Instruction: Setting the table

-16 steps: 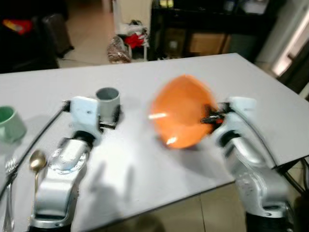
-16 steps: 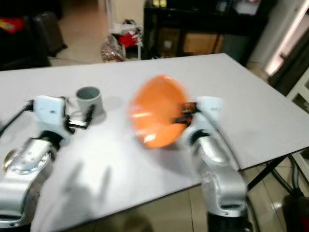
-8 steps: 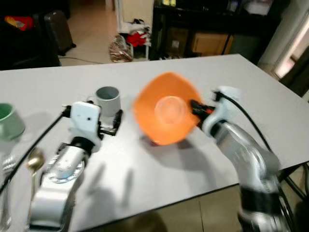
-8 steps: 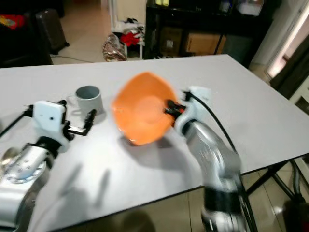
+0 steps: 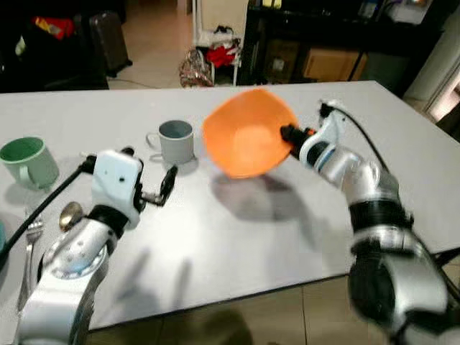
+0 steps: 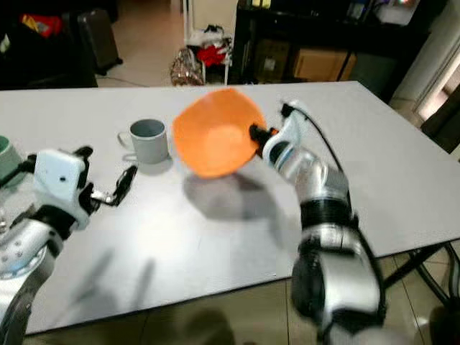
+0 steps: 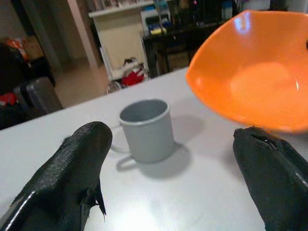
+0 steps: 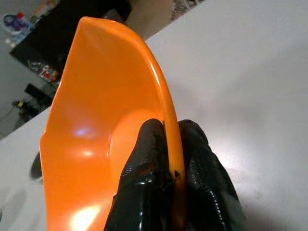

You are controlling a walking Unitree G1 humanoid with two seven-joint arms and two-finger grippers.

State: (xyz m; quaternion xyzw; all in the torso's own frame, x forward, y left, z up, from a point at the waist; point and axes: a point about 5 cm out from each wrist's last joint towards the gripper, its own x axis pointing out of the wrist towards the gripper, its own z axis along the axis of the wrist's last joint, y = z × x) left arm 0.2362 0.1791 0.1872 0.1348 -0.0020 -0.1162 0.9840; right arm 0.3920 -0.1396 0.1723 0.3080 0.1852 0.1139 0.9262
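Left gripper (image 5: pixel 167 185) hovers with its fingers spread, just left of and nearer the robot than the grey mug (image 5: pixel 176 141), which stands upright on the white table (image 5: pixel 237 237). Farther left of that mug stand a green mug (image 5: pixel 30 162), a spoon (image 5: pixel 70 214) and a fork (image 5: pixel 29 251). Right of the grey mug, the orange bowl (image 5: pixel 249 141) is held tilted above the table, hollow facing the robot. Right gripper (image 8: pixel 166 166) pinches its rim, one finger inside, one outside.
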